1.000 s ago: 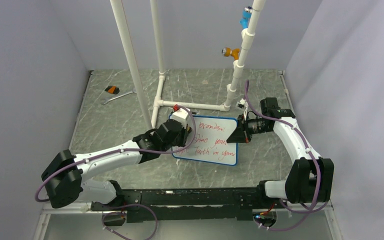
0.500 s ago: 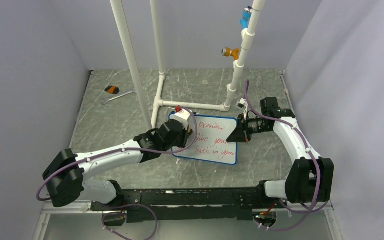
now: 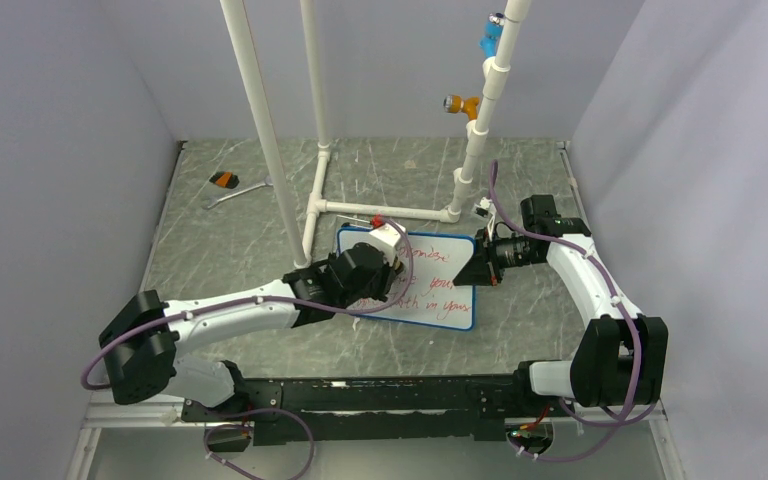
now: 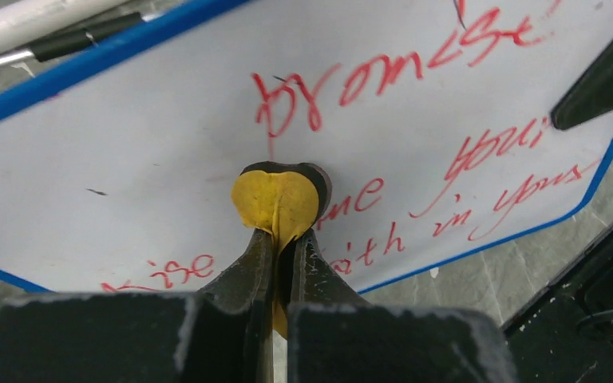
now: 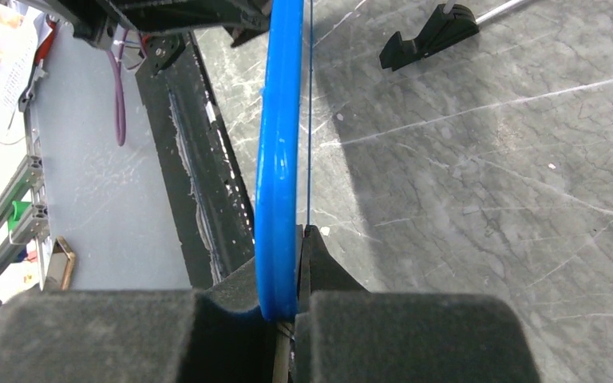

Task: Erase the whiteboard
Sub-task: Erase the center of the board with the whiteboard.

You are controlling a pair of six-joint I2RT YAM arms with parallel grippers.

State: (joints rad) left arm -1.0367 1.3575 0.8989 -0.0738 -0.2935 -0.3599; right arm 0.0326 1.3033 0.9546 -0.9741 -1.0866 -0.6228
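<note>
1. We see the whiteboard (image 3: 440,300) on the grey marbled table (image 3: 230,260), near its middle and just in front of the base of the white pipe frame (image 3: 385,211).
2. The board has a thin blue frame, and red handwriting covers much of its face. The word "promise" is legible in the left wrist view.
3. We find the left gripper (image 4: 283,247) closed tight on a small yellow pad (image 4: 277,199) with a dark backing.
4. The pad sits over the board's face, just below "promise". We cannot tell whether it presses on the surface or sits just off it.
5. The area of the board to the left of the pad is plain white apart from a few small marks.
6. The right gripper (image 3: 474,268) is at the board's right edge, and in its wrist view its fingers are clamped on the blue frame.
7. From that view we see the board edge-on, but we cannot tell whether it lies flat or is tilted.
8. A thin metal rod with black parts (image 4: 88,36) lies beside the pipe behind the board's far edge.
9. A wrench (image 3: 235,193) and a small orange-and-black object (image 3: 224,180) lie well apart from the board, at the far left of the table.
</note>
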